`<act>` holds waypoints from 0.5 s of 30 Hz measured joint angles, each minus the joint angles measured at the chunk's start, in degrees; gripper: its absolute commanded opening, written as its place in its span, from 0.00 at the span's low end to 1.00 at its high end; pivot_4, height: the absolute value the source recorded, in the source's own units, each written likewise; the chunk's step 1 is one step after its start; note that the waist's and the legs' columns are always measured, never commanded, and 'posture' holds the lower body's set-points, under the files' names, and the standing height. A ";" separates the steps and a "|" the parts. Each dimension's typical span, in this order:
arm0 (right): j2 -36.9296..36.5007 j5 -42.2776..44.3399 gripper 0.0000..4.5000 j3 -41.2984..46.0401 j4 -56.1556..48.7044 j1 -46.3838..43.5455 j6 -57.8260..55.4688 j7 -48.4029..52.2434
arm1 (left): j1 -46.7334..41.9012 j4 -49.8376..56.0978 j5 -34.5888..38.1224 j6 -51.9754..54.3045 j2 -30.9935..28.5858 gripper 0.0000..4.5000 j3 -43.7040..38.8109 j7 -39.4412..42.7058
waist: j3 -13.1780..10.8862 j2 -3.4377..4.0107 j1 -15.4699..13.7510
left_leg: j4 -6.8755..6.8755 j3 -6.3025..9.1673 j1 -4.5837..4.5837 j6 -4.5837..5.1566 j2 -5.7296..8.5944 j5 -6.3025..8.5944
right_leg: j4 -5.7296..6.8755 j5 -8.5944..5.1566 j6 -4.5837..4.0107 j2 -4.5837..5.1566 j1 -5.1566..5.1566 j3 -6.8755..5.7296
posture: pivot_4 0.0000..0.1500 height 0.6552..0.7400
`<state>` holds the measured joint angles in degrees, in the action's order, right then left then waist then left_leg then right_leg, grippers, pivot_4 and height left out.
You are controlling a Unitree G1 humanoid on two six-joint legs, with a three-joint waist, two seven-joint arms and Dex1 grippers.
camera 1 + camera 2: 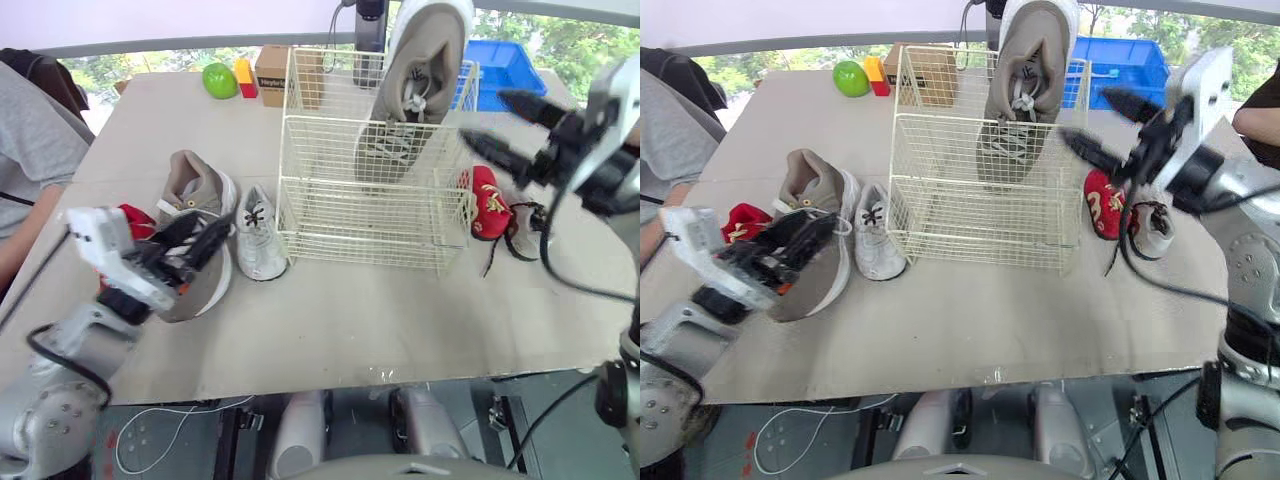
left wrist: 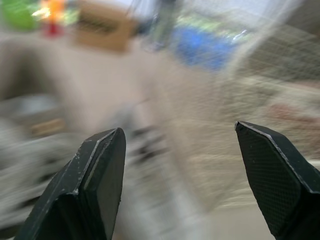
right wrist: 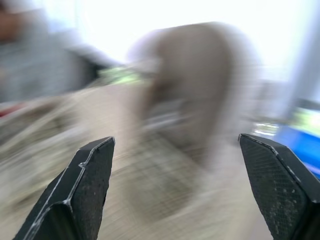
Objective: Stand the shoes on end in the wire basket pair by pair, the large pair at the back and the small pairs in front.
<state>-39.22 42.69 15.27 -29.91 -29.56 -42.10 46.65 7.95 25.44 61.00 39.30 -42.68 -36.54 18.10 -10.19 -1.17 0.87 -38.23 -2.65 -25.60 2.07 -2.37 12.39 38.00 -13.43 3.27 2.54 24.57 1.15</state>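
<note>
- Left end effector [image 1: 195, 243]: fingers spread wide, holding nothing. It hangs over the tan shoe [image 1: 205, 190]; I cannot tell whether it touches.
- Red shoe [image 1: 135, 220]: on the desk [image 1: 400, 310], just beside that end effector.
- Tan shoe: lies on the desk left of the basket [image 1: 300, 150], with a white shoe [image 1: 258, 240] close beside it.
- Basket: the standing shoe [image 1: 425, 70], the tan one's mate, is on end at the back. The front sections look empty.
- Step in hand, as I judge it: completing the large pair. Next move calls for closing on the tan shoe's collar, lifting, tipping it on end, and lowering it beside its mate.
- Right end effector [image 1: 483, 117]: wide open, empty, in the air just right of the basket.
- Second red shoe [image 1: 487, 203] and pale shoe [image 1: 1154, 228]: on the desk right of the basket.
</note>
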 measured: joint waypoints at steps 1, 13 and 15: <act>-0.04 1.48 0.84 -0.66 -1.52 0.97 0.03 1.66 | -0.01 -2.98 -0.22 1.71 -2.50 0.84 -0.93 0.82 | 0.00 0.00 0.13 | 0.02 0.03 0.06 0.00 -0.03 0.00 | 0.02 0.00 -0.04 0.00 0.01 0.06 | 1.00 1.00; -0.84 1.67 0.84 -6.33 -7.84 7.44 4.13 2.75 | -20.34 -30.78 -6.46 16.08 -19.80 0.84 11.85 14.36 | 0.03 -0.09 -0.44 | -0.05 -0.18 -0.06 -0.02 0.15 0.00 | -0.08 0.01 -0.09 0.27 0.01 -0.08 | 1.00 1.00; -1.05 1.70 0.84 -6.25 -8.39 8.13 4.20 2.08 | -23.91 -34.98 -9.79 16.54 -21.05 0.84 16.27 17.95 | 0.03 -0.09 -0.39 | -0.01 -0.17 -0.08 -0.03 0.14 0.00 | -0.07 0.01 -0.09 0.23 0.03 -0.11 | 1.00 1.00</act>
<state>-40.27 44.39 9.02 -38.31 -21.44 -37.90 48.74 -15.96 -9.54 51.21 55.84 -63.73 -20.28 36.06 -10.16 -1.26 0.48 -38.24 -2.82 -25.68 2.04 -2.23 12.39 37.93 -13.41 3.18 2.77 24.60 1.04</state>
